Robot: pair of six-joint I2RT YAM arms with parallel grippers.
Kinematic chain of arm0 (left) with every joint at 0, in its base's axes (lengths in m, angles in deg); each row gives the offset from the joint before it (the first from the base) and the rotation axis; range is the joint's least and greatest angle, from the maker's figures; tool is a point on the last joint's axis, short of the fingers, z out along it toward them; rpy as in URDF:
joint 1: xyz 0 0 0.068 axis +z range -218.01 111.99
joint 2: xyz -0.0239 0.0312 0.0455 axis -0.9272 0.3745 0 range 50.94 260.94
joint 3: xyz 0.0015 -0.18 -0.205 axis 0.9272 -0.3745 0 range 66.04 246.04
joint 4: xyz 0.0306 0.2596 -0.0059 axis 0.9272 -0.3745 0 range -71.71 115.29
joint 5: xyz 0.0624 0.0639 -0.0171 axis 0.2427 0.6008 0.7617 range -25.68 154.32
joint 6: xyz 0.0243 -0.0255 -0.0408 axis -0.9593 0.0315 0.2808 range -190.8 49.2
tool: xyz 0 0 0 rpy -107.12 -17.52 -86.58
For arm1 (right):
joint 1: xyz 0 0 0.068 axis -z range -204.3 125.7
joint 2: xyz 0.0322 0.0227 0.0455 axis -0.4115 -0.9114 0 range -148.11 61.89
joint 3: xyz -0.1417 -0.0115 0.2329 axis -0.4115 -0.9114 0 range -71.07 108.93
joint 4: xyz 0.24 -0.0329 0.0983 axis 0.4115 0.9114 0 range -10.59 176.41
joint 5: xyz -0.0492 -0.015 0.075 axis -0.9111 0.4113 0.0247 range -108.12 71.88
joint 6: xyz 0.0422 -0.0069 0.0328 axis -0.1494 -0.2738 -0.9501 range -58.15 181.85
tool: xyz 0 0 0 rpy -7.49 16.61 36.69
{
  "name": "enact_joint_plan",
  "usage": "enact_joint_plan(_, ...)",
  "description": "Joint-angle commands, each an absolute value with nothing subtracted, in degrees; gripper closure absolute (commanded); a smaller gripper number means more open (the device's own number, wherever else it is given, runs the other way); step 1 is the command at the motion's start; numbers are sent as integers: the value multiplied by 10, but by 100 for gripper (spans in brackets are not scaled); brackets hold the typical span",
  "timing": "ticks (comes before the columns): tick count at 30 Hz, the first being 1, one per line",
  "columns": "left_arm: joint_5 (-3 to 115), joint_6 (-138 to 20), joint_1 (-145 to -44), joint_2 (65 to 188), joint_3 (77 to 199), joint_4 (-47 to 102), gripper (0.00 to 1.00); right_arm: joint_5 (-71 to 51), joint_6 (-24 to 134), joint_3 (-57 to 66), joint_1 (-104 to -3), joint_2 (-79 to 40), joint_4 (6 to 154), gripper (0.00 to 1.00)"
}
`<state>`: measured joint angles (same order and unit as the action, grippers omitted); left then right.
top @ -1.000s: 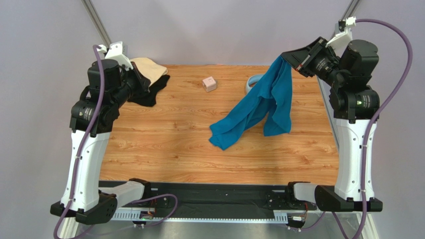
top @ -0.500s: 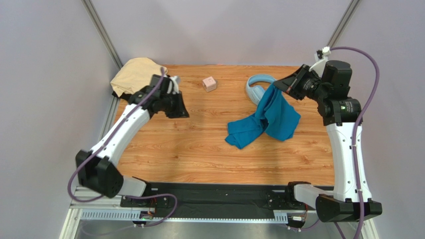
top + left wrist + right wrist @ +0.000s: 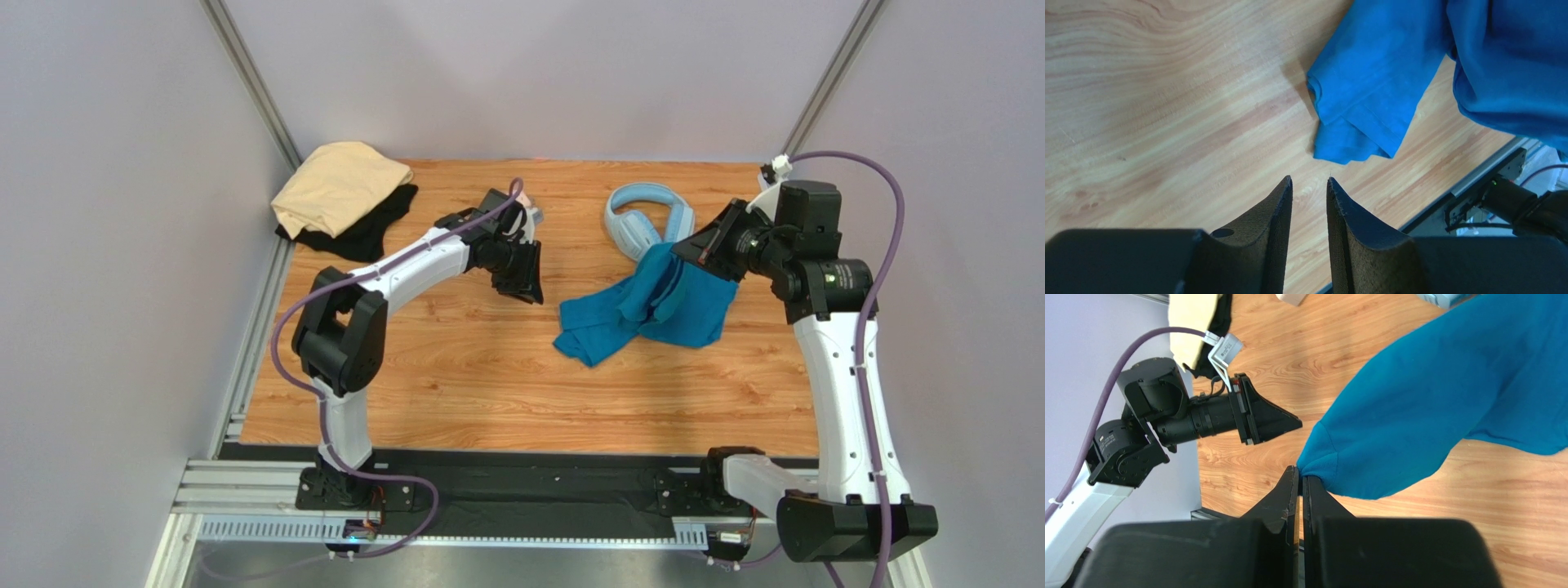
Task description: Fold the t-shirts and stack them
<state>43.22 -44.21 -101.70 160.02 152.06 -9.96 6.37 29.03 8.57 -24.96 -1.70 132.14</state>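
The teal-blue t-shirt (image 3: 638, 306) lies bunched on the wooden table right of centre, one edge lifted. My right gripper (image 3: 689, 251) is shut on that edge, and the cloth hangs pinched at its fingertips (image 3: 1300, 473). My left gripper (image 3: 528, 284) hovers over bare wood just left of the teal-blue t-shirt (image 3: 1376, 79). In the left wrist view its jaws (image 3: 1309, 180) stand a little apart with nothing between them. The pale tan t-shirt (image 3: 334, 184) lies on the black t-shirt (image 3: 374, 227) at the back left corner.
Light-blue headphones (image 3: 638, 214) lie at the back, just behind the teal-blue shirt. A small pink cube (image 3: 1292, 297) shows at the top edge of the right wrist view. The table's right edge runs close by the right arm.
My left arm has swung from the back-left stack to the table's centre and its jaws have parted. The right gripper has come down, so the teal-blue shirt bunches on the table.
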Motion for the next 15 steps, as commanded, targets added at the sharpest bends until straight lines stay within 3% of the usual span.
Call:
enact_joint_plan(1, 407, -456, -1016, 1637, 1536, -68, 65, 46, 306, 69, -249, -4, 1326, 100)
enact_joint_plan(15, 374, -436, -1059, 1704, 1506, 14, 64, 39, 311, 56, -248, -41, 1325, 100)
